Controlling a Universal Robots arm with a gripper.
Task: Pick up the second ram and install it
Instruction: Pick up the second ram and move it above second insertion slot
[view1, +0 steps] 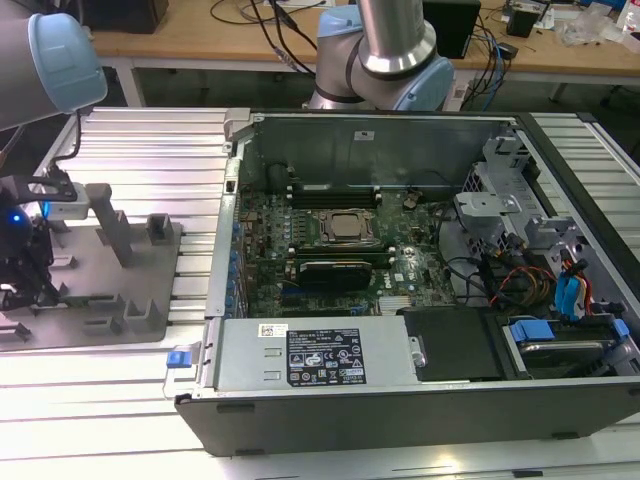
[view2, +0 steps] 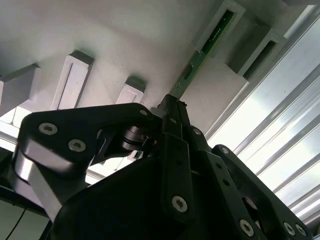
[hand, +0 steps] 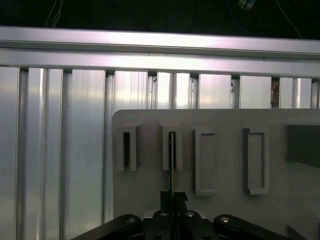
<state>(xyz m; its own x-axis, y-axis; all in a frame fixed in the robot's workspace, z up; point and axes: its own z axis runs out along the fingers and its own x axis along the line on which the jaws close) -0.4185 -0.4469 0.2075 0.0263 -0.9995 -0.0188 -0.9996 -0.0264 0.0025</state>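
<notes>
Right, the gripper (hand: 172, 196) is down at the grey fixture plate (hand: 145, 185), far over on the exterior view's left and well apart from the open PC case (view1: 400, 410). Its fingers are pinched together on the second ram (view2: 215, 34). In both wrist views the thin stick runs straight out from betw. the fingertips, and its far end sits in a slotted block (hand: 165, 145) on the plate. The green board edge shows in the second wrist view. The first wrist view has the stick edge-on, just a dark line.

Around it:
- A neighbour block (hand: 120, 147) stands just beside.
- Two wider rectangular frames (hand: 196, 160) sit further along the plate.
- A slatted aluminium table (hand: 85, 150) lies under everything.
- In the exterior view, upright grey posts (view1: 112, 228) stand on the plate betw. gripper and case.

Inside the case:
- The CPU socket (view1: 347, 227) sits mid-board, w/ long dark slots on either side.
- The PSU (view1: 320, 355) runs along the near wall.
- Cables and blue connectors (view1: 572, 295) crowd the exterior view's right.
- The arm base (view1: 385, 60) rises behind the case.

Hard to make out:
- In the exterior view the gripper is dark and cut by the frame edge, so fingertip detail can't be told there.
- In the second wrist view the gripper's own linkage hides much of the plate.
- Whether the slots by the socket hold sticks, can't tell.
</notes>
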